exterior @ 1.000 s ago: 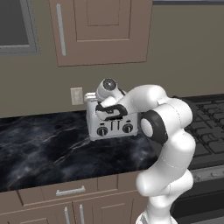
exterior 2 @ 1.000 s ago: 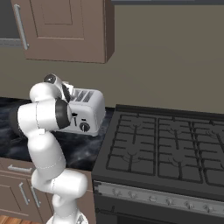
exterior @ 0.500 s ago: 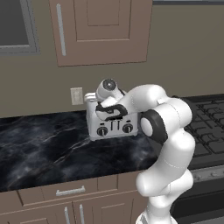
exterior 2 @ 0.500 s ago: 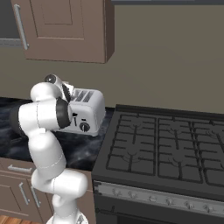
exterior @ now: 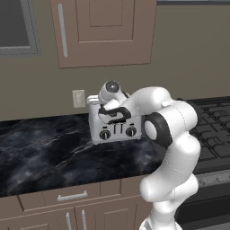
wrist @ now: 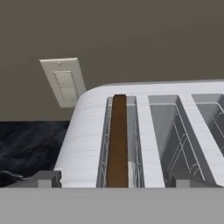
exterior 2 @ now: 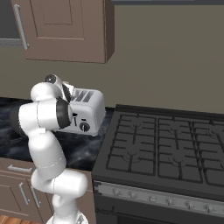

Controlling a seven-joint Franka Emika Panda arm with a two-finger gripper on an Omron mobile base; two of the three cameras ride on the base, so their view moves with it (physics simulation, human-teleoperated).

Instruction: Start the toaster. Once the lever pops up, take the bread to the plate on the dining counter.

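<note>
The silver-white toaster [exterior: 116,128] stands on a black marble kitchen counter [exterior: 40,152] against the wall. Two black knobs and small levers show on its front. In the hand view I look down on its slots [wrist: 175,131]. The bread [wrist: 117,140], a dark brown slice on edge, sticks up out of the leftmost slot. My gripper [wrist: 113,179] hovers just above the toaster's front top edge [exterior: 116,115], open, with one fingertip [wrist: 43,178] on each side, wide apart and holding nothing. The plate and the dining counter are out of view.
A white wall outlet [wrist: 65,82] sits behind the toaster's left. A black gas stove [exterior 2: 166,144] adjoins the counter to the right. Brown upper cabinets [exterior: 103,31] hang above, drawers [exterior: 72,196] below.
</note>
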